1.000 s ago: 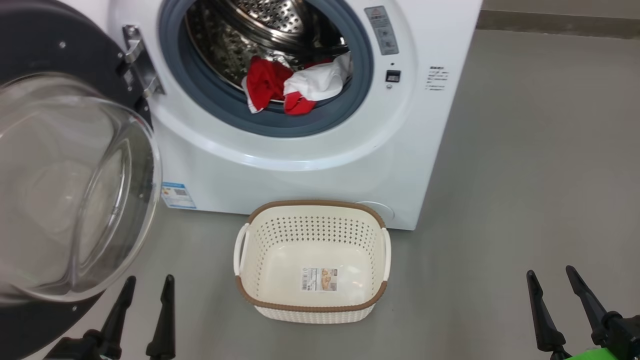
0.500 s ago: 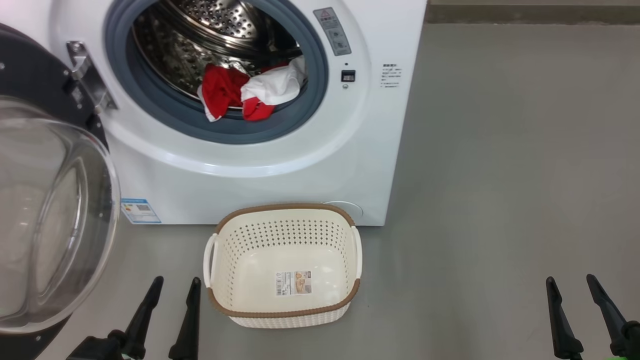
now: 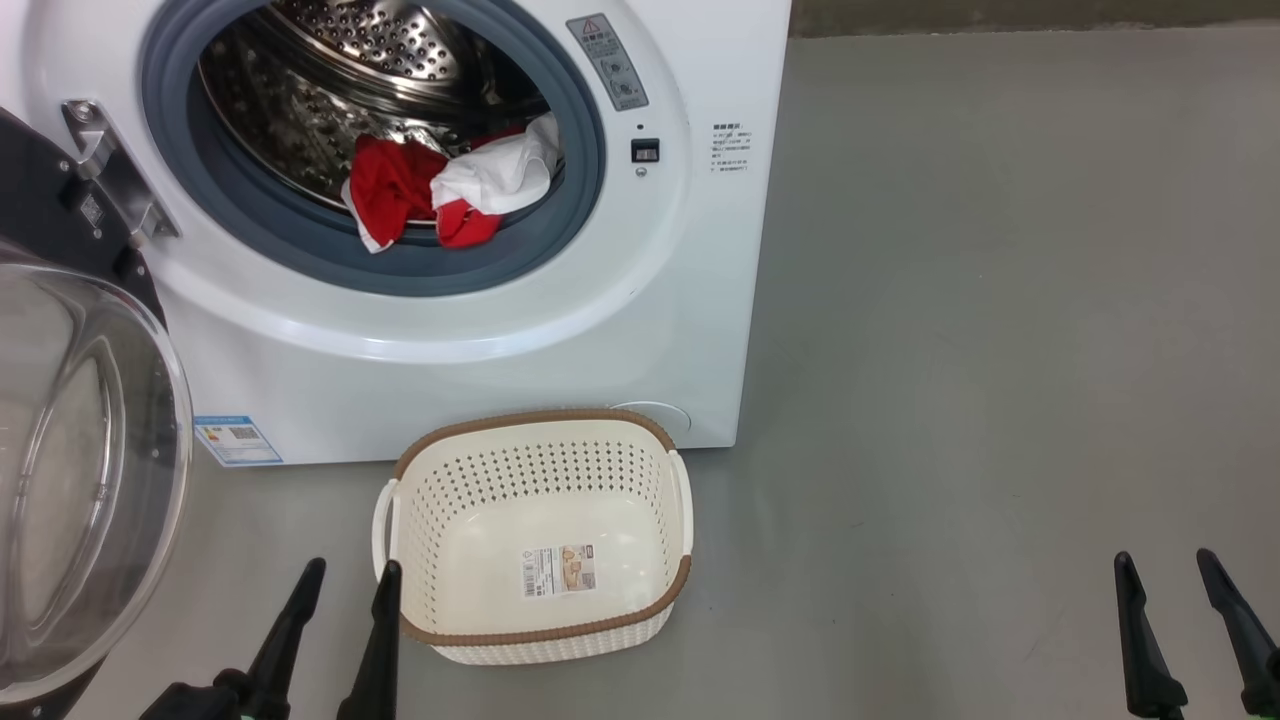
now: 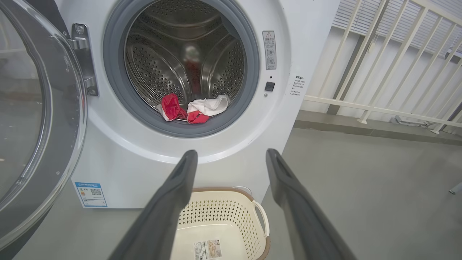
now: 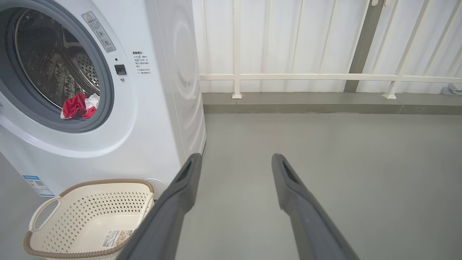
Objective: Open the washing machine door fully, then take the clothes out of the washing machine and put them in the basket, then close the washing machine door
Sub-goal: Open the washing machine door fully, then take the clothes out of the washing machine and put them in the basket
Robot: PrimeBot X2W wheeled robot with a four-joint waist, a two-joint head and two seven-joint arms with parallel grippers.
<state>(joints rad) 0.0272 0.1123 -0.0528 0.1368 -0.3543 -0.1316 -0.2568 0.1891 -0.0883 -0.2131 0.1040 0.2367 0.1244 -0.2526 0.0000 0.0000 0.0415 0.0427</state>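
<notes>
Grey floor (image 3: 1000, 300), white railing (image 5: 288, 77) behind. Left gripper (image 3: 352, 566) spread wide, nothing held, poised low before washing machine (image 3: 450, 380); right gripper (image 3: 1163, 557) likewise, off machine's right corner. Basket (image 3: 540, 415) set against machine's front. Red-white clothes (image 3: 400, 185) lodged at drum mouth. Washing machine door (image 3: 80, 470) swung open at machine's left.

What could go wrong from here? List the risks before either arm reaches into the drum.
1. The clothes lie bunched at the grey rubber ring; a pinch may lift one piece and leave the rest.
2. The washing machine door stands open beside the left gripper; a swinging arm could knock it.
3. The basket sits right by that gripper and could get nudged aside.
</notes>
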